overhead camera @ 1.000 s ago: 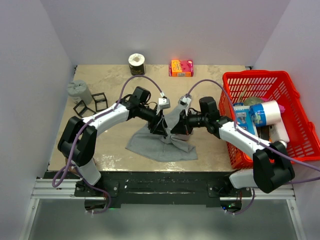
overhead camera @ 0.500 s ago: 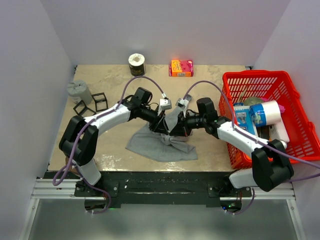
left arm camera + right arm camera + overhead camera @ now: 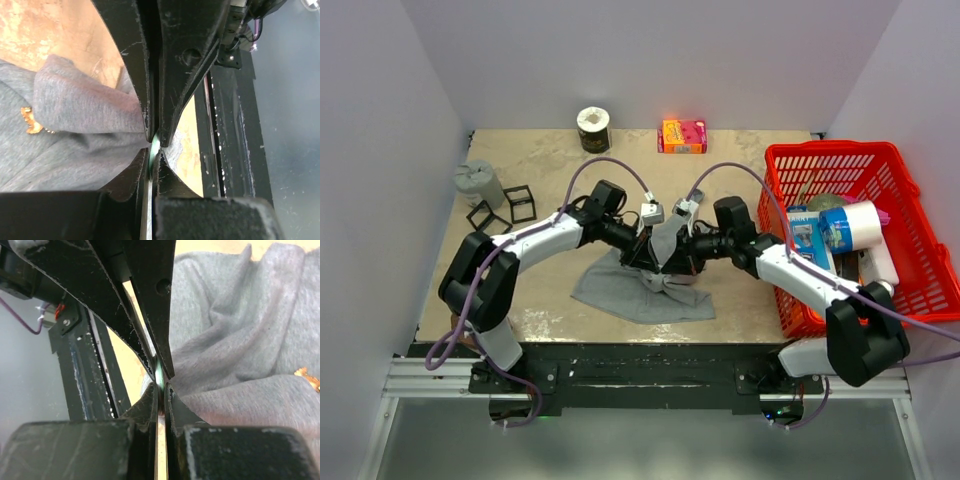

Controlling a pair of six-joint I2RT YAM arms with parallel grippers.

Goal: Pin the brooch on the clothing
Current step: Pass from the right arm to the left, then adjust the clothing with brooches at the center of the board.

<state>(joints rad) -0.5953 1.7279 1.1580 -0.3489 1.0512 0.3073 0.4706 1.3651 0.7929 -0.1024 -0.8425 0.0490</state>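
The grey tank top [image 3: 630, 298] lies crumpled on the worktop [image 3: 525, 300], about midway along its near edge. Both arms reach in over it from either side and meet above its middle, where the cloth is bunched up.

The left hand [image 3: 646, 257] has its fingers [image 3: 132, 65] pressed almost together, and a thin pale green piece runs right into their tips, so it is pinching that piece. The right hand [image 3: 677, 262] is closed in the same way, with the same green piece caught at its fingertips [image 3: 162, 305].

The brooch [image 3: 32, 121] is most likely this small green piece between the fingertips of both hands. In the right wrist view it shows near the picture's middle, and whether it is fastened cannot be told.

A red basket [image 3: 790, 160] of goods stands along the right edge, and a pink box [image 3: 682, 136] stands at the far edge.
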